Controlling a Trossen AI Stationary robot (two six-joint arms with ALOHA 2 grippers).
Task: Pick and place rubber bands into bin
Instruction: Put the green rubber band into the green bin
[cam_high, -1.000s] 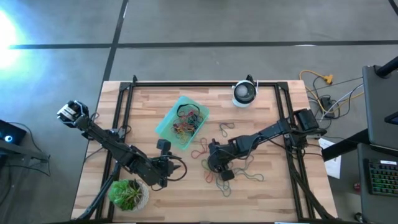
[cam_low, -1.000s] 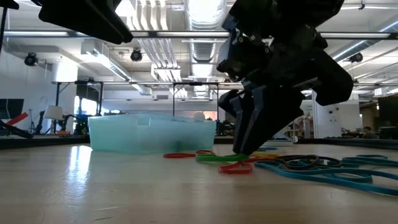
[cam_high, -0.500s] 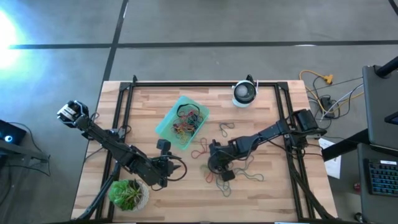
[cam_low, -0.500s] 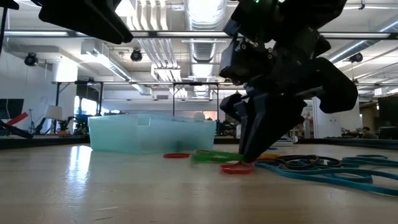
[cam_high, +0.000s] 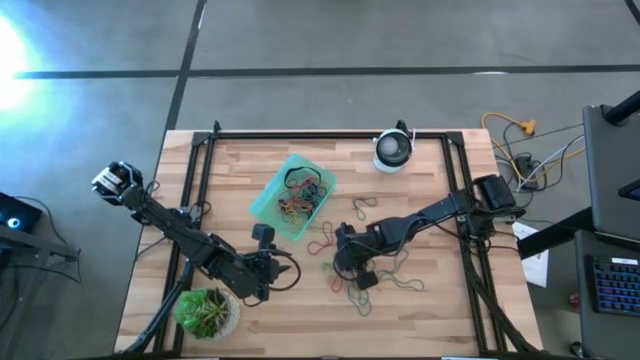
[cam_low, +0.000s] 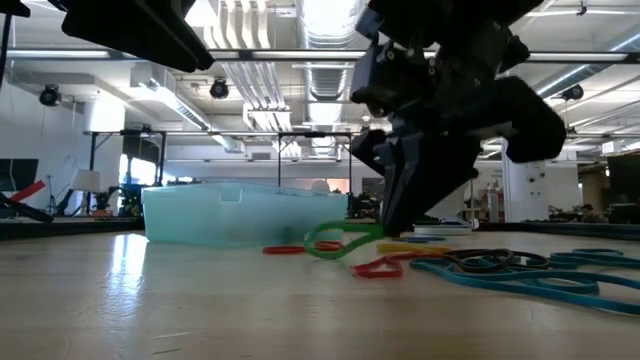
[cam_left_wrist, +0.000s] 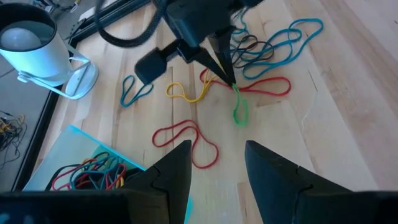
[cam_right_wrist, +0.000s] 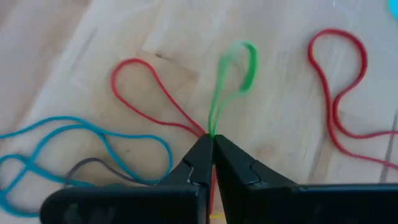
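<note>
My right gripper (cam_right_wrist: 211, 142) is shut on a green rubber band (cam_right_wrist: 239, 65) near the middle of the table, just right of the bin. The same band (cam_low: 335, 240) shows raised off the wood in the low view. The teal bin (cam_high: 293, 195) stands at the centre left and holds several rubber bands (cam_left_wrist: 93, 174). More rubber bands lie flat on the table: a red one (cam_right_wrist: 143, 87), another red one (cam_left_wrist: 186, 140), a yellow one (cam_left_wrist: 189, 93) and blue ones (cam_left_wrist: 280, 43). My left gripper (cam_left_wrist: 217, 165) hovers open at the near left, facing them. My right gripper pinches one end of the green rubber band (cam_right_wrist: 213, 124) between the very tips of its two fingers. The fingers slant down from the table's right side. The loop hangs forward and down from the tips; whether its free end (cam_low: 322, 250) touches the table I cannot tell.
A white-and-black round device (cam_high: 393, 150) stands at the far edge. A potted plant (cam_high: 207, 312) sits at the near left corner. A black frame rail (cam_high: 330, 135) runs along the table's far side. Bare wood lies toward the near edge (cam_high: 330, 330).
My right gripper has shut on one end of the green rubber band and risen slightly. That end has come off the table, so the band now stands up as a tilted loop instead of lying flat. The red band beside it has stayed on the wood.
</note>
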